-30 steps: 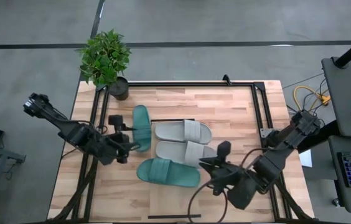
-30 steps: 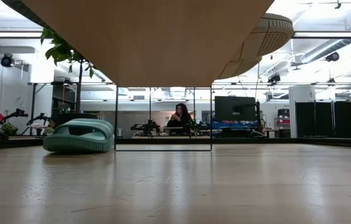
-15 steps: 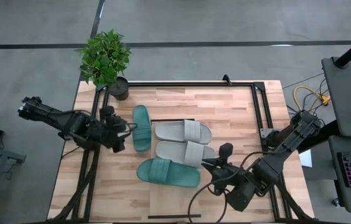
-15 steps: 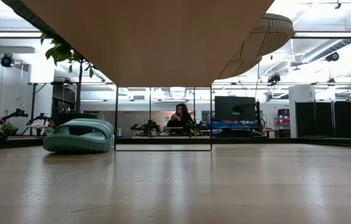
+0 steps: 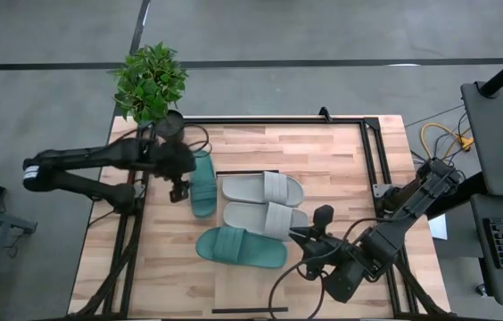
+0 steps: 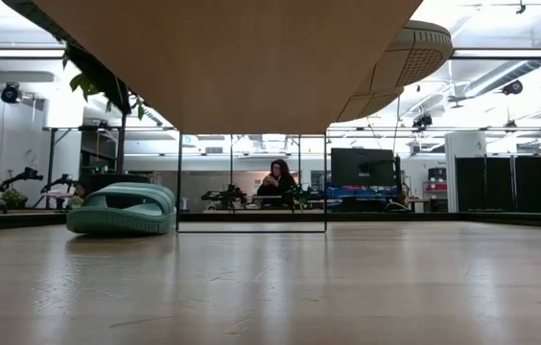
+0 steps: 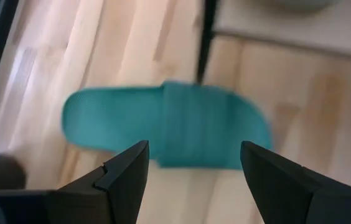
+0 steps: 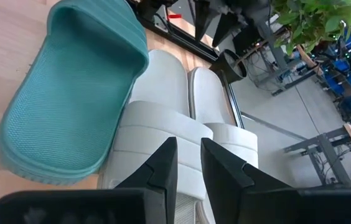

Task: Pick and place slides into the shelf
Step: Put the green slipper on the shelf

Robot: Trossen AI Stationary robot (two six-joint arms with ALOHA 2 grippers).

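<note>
A: We start with the big items. The butcher-block table [image 5: 341, 169] carries a black frame [image 5: 372, 160], and the shelf [image 5: 250, 173] shows in the high view partly hidden by the grey pair and the front teal slide; the low view looks up at its pale underside. Which slides sit on the panel and which on the tabletop we cannot settle from above.

B: Noted. The slides: two light grey slides [image 5: 263, 203] lie side by side mid-table. One teal slide [image 5: 240, 248] lies near the front edge, touching the nearer grey one. The other teal slide [image 5: 202, 183] lies crosswise at the grey pair's left end.

A: The left gripper [image 5: 178, 181] hovers just beside that crosswise teal slide, jaws part open and nothing between them; its wrist view looks straight down on the slide's strap.

B: The right gripper [image 5: 309, 239] hovers well above the table by the front slides, fingers nearly together, holding nothing that we can see.

A: Handling judgement: the slides look rubbery, light and flexible, ribbed rather than slick, not fragile. A pinch on a thin sole end would probably let it droop.

B: We would take the crosswise teal one across the strap, or across the sole edge at mid-length, where it is thickest and balance is best.

A: The potted plant [image 5: 151, 85] stands at the far left corner, close to the left arm's wrist.
</note>
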